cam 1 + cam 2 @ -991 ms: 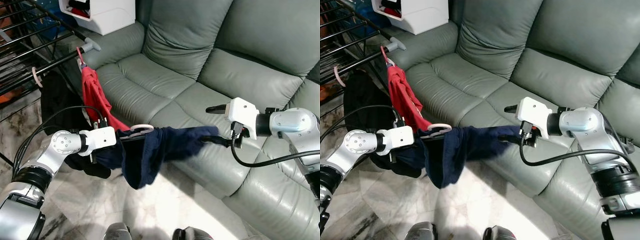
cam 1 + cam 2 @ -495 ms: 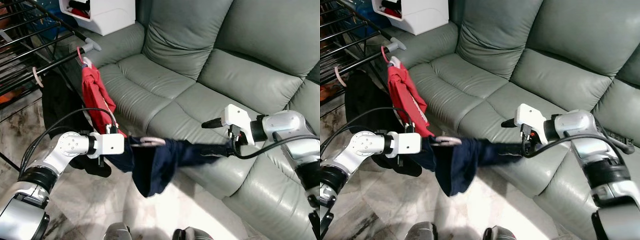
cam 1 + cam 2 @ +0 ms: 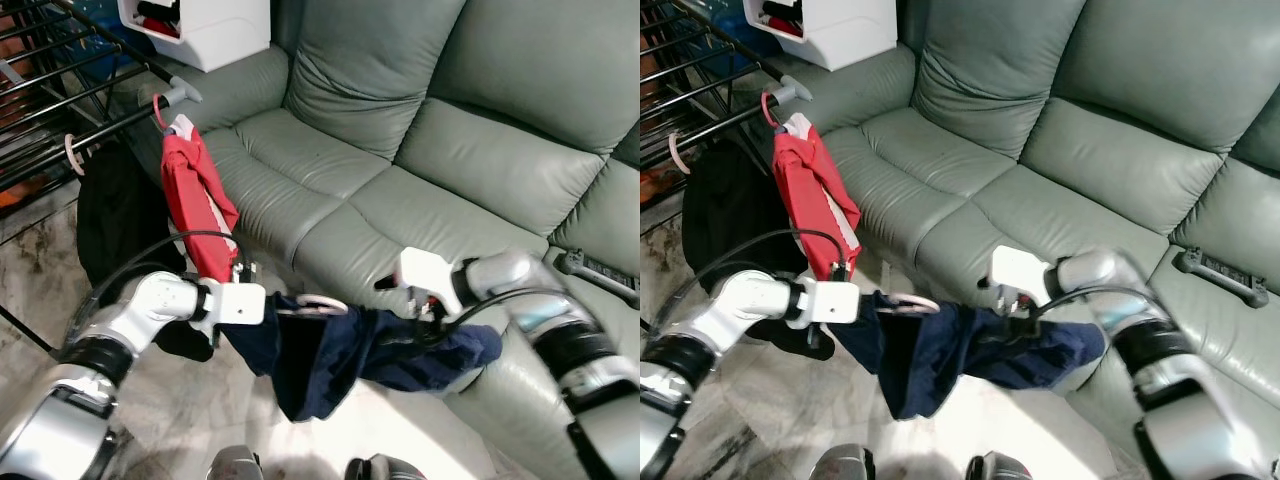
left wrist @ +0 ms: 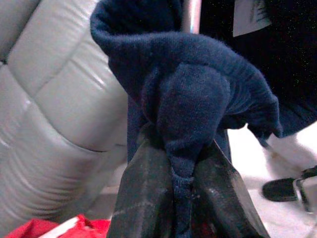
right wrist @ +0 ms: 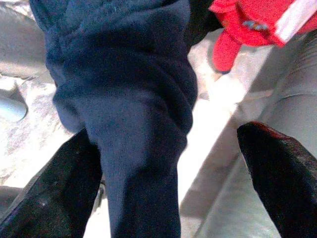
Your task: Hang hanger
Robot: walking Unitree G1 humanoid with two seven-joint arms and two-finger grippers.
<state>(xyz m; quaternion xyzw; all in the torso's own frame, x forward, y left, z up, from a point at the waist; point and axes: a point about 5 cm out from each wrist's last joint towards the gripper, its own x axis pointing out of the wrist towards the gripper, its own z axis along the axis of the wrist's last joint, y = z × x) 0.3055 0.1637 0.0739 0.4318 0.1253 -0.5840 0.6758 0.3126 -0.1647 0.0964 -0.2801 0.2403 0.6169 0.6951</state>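
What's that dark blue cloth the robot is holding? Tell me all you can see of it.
The blue garment looks like soft, fuzzy knit, bunched and creased. It hangs between the two arms in front of the sofa, above the floor, one fold drooping low. The left gripper is shut on one bunched end; the right gripper has open fingers on either side of the other end. A pink hanger shows at its top edge.

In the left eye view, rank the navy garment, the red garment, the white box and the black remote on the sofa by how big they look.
1. Navy garment, held near the camera, which inflates it.
2. White box, cut off by the picture's edge, and red garment: they look alike, unranked.
3. Black remote, clearly smallest.
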